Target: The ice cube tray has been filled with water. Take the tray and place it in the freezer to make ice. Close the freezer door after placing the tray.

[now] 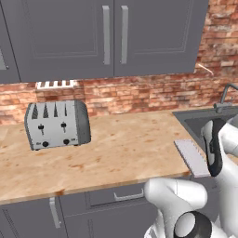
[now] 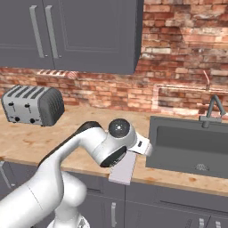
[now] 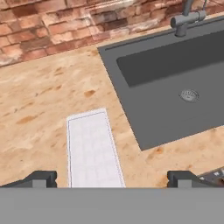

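Wooden counter [image 3: 39, 100] was seen bearing the ice cube tray [image 3: 93, 151] just beside the sink [image 3: 131, 100]; above it, the gripper [image 3: 111, 178] was held wide apart, empty.

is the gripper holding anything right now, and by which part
Nothing is held. The gripper hangs open above the ice cube tray, which lies flat on the counter beside the sink.

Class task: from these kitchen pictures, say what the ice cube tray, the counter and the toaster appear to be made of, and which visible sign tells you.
Ice cube tray: probably matt plastic or silicone; pale, dull, faint grid.
Counter: looks like sealed wood or laminate; tan, mottled grain.
Toaster: apparently brushed metal; silvery shaded sides, black knobs.
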You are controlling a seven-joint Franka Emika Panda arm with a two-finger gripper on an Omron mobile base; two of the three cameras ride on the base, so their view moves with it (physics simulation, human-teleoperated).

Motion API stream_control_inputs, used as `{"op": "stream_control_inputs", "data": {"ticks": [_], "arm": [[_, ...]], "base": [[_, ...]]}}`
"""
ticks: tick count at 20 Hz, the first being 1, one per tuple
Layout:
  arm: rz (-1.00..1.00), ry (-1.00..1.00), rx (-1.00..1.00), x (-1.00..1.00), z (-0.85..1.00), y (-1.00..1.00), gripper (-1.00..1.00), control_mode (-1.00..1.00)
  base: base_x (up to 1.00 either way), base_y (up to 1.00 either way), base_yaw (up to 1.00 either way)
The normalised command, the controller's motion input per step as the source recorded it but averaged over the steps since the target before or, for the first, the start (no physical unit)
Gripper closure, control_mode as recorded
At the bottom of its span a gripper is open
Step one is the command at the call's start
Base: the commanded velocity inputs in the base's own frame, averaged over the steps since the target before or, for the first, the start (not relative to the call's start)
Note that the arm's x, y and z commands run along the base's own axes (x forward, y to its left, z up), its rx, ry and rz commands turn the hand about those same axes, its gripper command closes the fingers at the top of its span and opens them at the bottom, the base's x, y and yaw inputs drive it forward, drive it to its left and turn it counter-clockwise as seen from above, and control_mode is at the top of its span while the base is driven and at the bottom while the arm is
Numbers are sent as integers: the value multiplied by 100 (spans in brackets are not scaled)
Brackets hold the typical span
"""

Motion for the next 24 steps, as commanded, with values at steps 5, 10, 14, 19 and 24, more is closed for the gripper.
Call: {"op": "stream_control_inputs", "data": {"ticks": [5,10,14,19,24], "arm": [[-20,-3,14,-34,17,0,-100,-100],[-19,-13,21,-35,5,0,-100,-100],[-18,-15,27,-47,0,0,-100,-100],[-20,-5,29,-45,0,0,-100,-100],[-20,3,35,-38,0,0,-100,-100]], "base": [[0,0,0],[0,0,0],[0,0,0],[0,0,0],[0,0,0]]}}
